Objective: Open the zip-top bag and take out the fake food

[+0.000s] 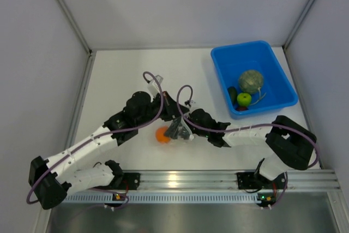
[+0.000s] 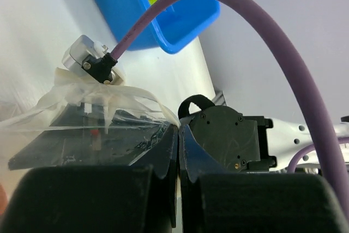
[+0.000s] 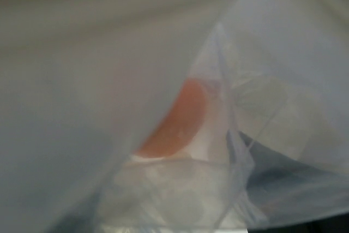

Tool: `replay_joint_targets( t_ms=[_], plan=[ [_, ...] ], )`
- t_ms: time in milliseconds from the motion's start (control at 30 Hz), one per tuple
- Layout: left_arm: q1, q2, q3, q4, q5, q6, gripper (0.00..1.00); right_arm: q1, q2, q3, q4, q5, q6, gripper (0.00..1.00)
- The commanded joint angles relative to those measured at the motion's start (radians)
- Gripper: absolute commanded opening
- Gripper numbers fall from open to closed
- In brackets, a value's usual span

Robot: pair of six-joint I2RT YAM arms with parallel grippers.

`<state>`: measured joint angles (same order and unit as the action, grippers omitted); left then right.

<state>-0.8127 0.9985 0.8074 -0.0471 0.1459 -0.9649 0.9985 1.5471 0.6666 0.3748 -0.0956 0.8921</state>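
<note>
Locate the zip-top bag (image 1: 175, 129) at lower centre of the overhead frame, on the white tabletop (image 1: 125, 75), between the two arm tips. The left hand (image 2: 178, 130) is clenched: in its wrist view you see both fingers pressed together, with a corner of the bag's crumpled film drawn in at their tips. The right hand (image 1: 186, 127) enters from the right of the overhead frame and meets the bag's right side. Its fingers stand spread wide. The film fills its wrist view, so you cannot tell whether they press on anything. Through that film, the right wrist view shows the orange (image 1: 162, 135) as a blur at centre frame. Overhead, the orange sits just left of the bag, touching it; you cannot tell whether it lies inside the film. The blue bin (image 1: 245, 61) occupies the upper right, well apart from the bag. It holds the netted melon (image 1: 251, 81), the green apple (image 1: 244, 99) below it, and a small dark piece (image 1: 233, 95) at the apple's left.
</note>
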Motion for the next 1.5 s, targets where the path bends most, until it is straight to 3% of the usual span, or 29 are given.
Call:
replay_joint_targets(
  t_ms=[0, 167, 367, 733, 967, 1267, 1467],
  plan=[
    [-0.002, 0.067, 0.104, 0.021, 0.127, 0.037, 0.0, -0.006, -0.082, -0.038, -0.114, 0.124, 0.022, 0.88],
    [-0.002, 0.092, 0.052, 0.09, 0.135, -0.004, 0.0, -0.011, -0.136, -0.025, -0.238, 0.277, 0.008, 0.88],
    [-0.002, 0.068, -0.042, 0.15, 0.129, -0.046, 0.0, -0.044, -0.078, -0.013, -0.238, 0.312, 0.008, 0.88],
    [-0.002, 0.052, -0.086, 0.141, 0.058, -0.011, 0.0, -0.052, -0.005, 0.001, -0.093, 0.29, 0.007, 0.88],
    [-0.002, 0.092, -0.068, 0.138, 0.07, 0.003, 0.0, -0.057, -0.065, 0.021, -0.094, 0.355, -0.033, 0.89],
    [-0.002, 0.082, -0.102, 0.153, 0.067, -0.014, 0.0, -0.074, -0.032, 0.045, 0.002, 0.462, -0.027, 0.85],
    [-0.002, 0.051, -0.134, 0.177, 0.047, -0.035, 0.0, -0.087, 0.047, 0.125, -0.036, 0.493, -0.007, 0.85]
  ],
)
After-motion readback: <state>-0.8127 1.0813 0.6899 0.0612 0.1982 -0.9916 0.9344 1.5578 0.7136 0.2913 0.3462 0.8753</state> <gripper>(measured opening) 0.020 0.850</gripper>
